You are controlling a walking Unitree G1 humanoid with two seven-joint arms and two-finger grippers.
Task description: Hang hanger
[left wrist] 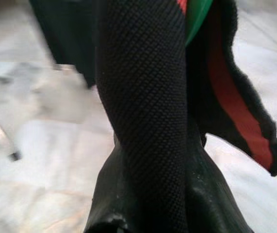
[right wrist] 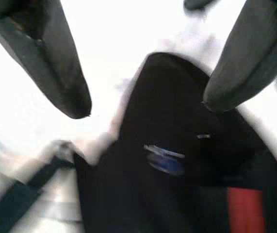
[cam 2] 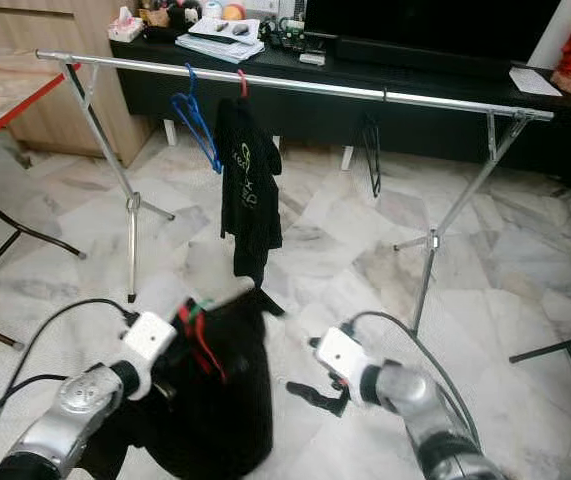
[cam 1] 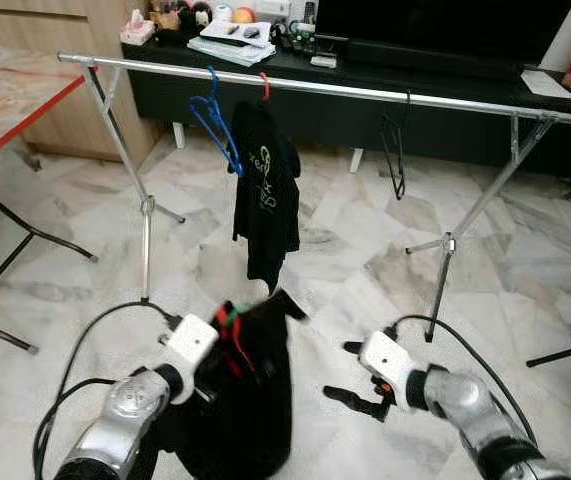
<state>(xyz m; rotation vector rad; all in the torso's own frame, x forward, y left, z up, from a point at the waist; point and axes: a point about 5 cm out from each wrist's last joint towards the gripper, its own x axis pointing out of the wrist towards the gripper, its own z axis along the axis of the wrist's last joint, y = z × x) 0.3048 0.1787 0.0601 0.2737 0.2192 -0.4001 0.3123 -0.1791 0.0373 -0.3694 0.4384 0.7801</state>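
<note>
Left gripper (cam 1: 227,345) clutches black garment (cam 1: 250,400) below rail (cam 1: 365,92).

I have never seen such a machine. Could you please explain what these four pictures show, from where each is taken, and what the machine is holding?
It is a humanoid robot with two silver arms. Two pictures come from cameras on its head, two from its wrists. The left gripper holds a black garment with red trim, on a green hanger. The right gripper is open and holds nothing. Ahead, on a marble floor, stands a metal rail. It carries a blue hanger, a hung black shirt and a black hanger.
</note>
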